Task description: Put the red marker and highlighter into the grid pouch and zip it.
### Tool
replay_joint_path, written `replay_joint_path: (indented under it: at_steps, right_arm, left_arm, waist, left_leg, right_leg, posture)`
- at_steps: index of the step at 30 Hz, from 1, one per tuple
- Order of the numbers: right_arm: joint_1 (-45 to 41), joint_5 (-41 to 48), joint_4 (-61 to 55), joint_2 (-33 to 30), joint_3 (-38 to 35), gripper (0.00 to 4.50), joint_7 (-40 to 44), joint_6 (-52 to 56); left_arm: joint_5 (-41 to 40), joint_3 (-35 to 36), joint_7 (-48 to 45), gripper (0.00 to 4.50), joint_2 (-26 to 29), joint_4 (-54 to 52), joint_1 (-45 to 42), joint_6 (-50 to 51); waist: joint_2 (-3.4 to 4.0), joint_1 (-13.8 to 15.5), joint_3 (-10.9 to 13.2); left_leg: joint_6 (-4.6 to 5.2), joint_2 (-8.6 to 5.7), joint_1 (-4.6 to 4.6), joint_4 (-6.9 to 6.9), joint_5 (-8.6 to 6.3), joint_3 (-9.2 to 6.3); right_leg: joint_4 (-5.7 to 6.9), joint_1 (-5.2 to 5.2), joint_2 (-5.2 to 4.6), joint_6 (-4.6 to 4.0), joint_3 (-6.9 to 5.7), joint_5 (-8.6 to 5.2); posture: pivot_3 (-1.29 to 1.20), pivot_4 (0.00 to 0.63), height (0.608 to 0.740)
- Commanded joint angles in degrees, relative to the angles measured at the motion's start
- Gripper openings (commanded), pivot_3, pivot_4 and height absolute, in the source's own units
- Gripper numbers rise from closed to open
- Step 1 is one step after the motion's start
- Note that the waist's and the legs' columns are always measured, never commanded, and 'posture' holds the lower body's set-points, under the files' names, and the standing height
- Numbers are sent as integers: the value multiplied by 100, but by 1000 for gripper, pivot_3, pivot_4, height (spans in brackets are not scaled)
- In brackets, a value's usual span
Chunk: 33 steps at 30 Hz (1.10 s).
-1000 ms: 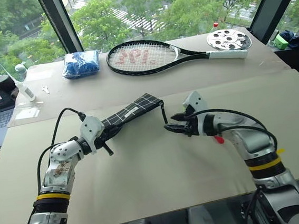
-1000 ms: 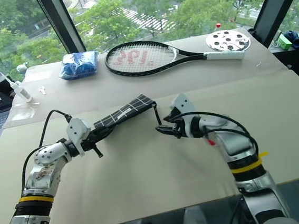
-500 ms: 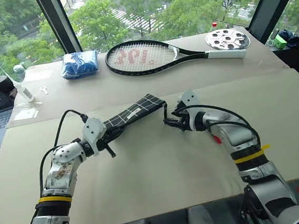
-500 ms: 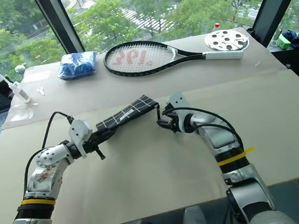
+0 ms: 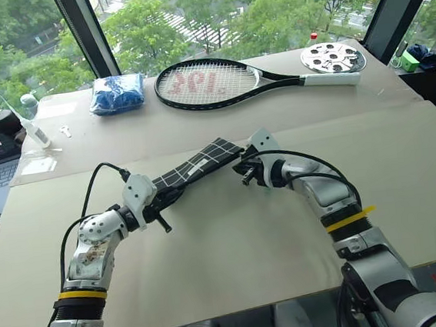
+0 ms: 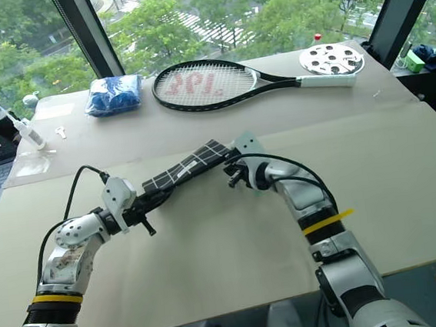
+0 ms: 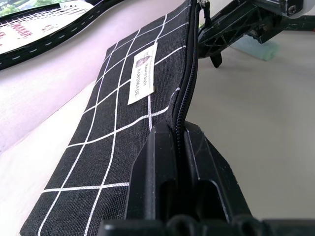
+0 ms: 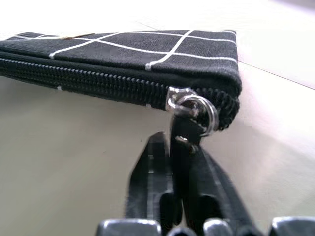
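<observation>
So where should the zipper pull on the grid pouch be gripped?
On the dark hanging tab of the zipper pull, below its metal ring, from the pouch's end corner. The tab dangles clear of the grid pouch, and the right end effector is already shut on it there.

Head stereo downward; wrist cameras close on grid pouch.
</observation>
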Motion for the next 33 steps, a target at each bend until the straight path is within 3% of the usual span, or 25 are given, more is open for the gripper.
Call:
replay_joint_path:
  at_steps: [1, 10, 25, 29, 33]
  right_arm:
    - [-80, -36, -353, 117, 116, 47, 46, -46]
    - [-76, -628, -454, 372, 936, 47, 7, -131]
    - [-617, -676, -360, 384, 859, 47, 388, 23]
    - [-558, -875, -422, 394, 1207, 47, 484, 124]
    - [-666, -1219, 34, 648, 1377, 47, 68, 18]
  left_arm:
    - [-94, 94, 48, 0, -15, -216, 0, -3]
    - [-101, 45, 68, 0, -94, -168, -62, 3]
    - [-49, 5, -5, 0, -108, -87, -62, -43]
    - [-45, 8, -34, 0, -98, -62, -83, -41]
    - [-36, -5, -58, 0, -97, -38, -135, -34]
  waist:
    - [0, -3, 0]
    - [0, 0, 0]
    - [0, -7, 0]
    - [0, -13, 0]
    - [0, -18, 0]
  left_leg:
    - [0, 0, 0, 0, 0, 0]
    - [0, 0, 0, 1, 0, 0]
    - [0, 0, 0, 1, 0, 0]
    - [-1, 1, 2, 0, 0, -1]
    - [-1, 1, 2, 0, 0, 0]
  right_leg:
    - [0, 0, 0, 0, 0, 0]
    - [1, 0, 0, 0, 0, 0]
    - [1, -1, 0, 0, 0, 0]
    - [2, -2, 0, 0, -1, 0]
    - [2, -2, 0, 0, -1, 0]
  posture:
    - [0, 150, 740]
    - [0, 150, 740]
    - [0, 150, 740]
    - [0, 150, 740]
    - [0, 150, 740]
